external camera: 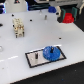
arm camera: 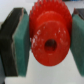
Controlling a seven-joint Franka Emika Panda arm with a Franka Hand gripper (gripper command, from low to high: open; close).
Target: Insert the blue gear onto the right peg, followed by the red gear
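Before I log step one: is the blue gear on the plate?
On. The blue gear sits on the plate; its peg shows through the centre hole. The end effector holds the red gear.

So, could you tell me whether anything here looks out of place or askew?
Nothing stands out. The blue gear lies flat on the grey plate, and the red gear sits squarely between the gripper pads.

Blue gear [external camera: 51,52] occupies the plate [external camera: 34,59]; surrounding table [external camera: 20,70] open.
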